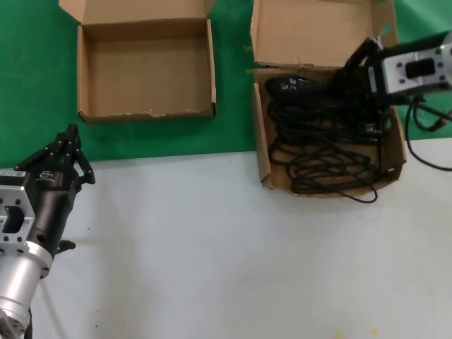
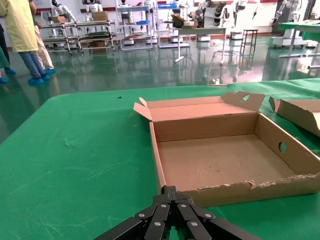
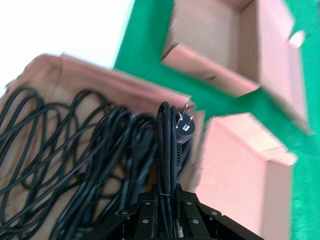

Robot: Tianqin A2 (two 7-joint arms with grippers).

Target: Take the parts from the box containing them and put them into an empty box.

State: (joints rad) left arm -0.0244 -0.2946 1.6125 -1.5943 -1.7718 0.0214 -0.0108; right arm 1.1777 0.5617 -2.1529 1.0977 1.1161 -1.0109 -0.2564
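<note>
The parts here are black power cables (image 1: 321, 145), a loose tangle of them filling the larger cardboard box (image 1: 263, 152) on the right, which straddles the edge where the green mat (image 1: 233, 106) meets the white table (image 1: 212, 247). One loop spills over the box's bent front wall. The right gripper (image 1: 345, 76) is reaching in from the right over the back of that box, and its wrist view shows the fingers closed on a coiled cable bundle (image 3: 167, 155), with a plug (image 3: 183, 128) standing up just beyond them. Whether the bundle is already lifted clear of the pile I can't tell; it looks to be right at the heap.

The smaller square box (image 1: 146, 70) sits on the green mat to the left, apart from the big one, lid flap folded back, and there is nothing inside it in either the head view or the left wrist view.

The left gripper (image 1: 69, 145) hangs idle over the white table near the front left, pointing toward the empty box, its fingers drawn together with nothing between them.

So I'd judge the job barely begun: no cable has made it across, one bundle is gripped, and the whole heap is left to move
</note>
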